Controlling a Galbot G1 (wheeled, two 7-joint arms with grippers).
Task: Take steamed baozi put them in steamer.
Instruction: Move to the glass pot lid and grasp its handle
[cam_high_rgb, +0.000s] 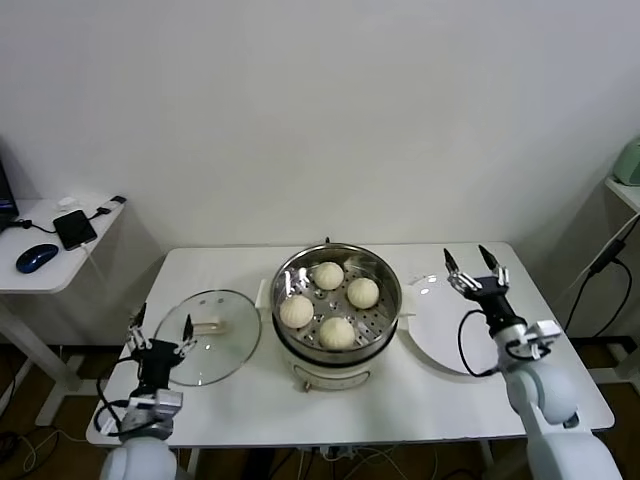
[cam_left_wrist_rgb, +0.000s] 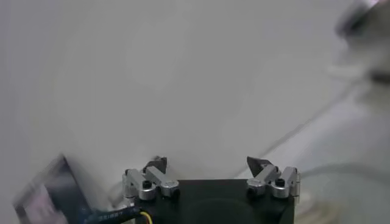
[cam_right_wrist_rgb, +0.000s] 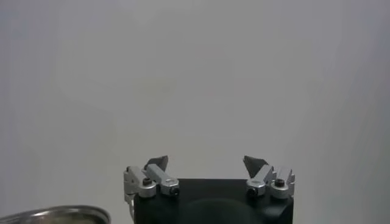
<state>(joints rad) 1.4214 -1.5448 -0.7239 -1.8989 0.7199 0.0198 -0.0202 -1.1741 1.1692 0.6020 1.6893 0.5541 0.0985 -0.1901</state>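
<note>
Four cream-white baozi lie on the perforated tray inside the shiny steamer (cam_high_rgb: 388, 285) at the table's middle: one at the back (cam_high_rgb: 327, 275), one at the right (cam_high_rgb: 362, 292), one at the left (cam_high_rgb: 296, 311), one at the front (cam_high_rgb: 337, 332). My right gripper (cam_high_rgb: 477, 266) is open and empty, raised above the flat white plate (cam_high_rgb: 440, 335) to the right of the steamer. My left gripper (cam_high_rgb: 160, 331) is open and empty, held up at the table's left front beside the glass lid (cam_high_rgb: 225, 348). In the wrist views both grippers (cam_left_wrist_rgb: 207, 163) (cam_right_wrist_rgb: 206, 162) stand open with nothing between the fingers.
The glass lid with its beige handle (cam_high_rgb: 208, 326) lies flat left of the steamer. The plate holds no buns. A side desk at the far left holds a mouse (cam_high_rgb: 36, 257) and a black device (cam_high_rgb: 74, 228). The steamer's rim (cam_right_wrist_rgb: 55, 214) shows in the right wrist view.
</note>
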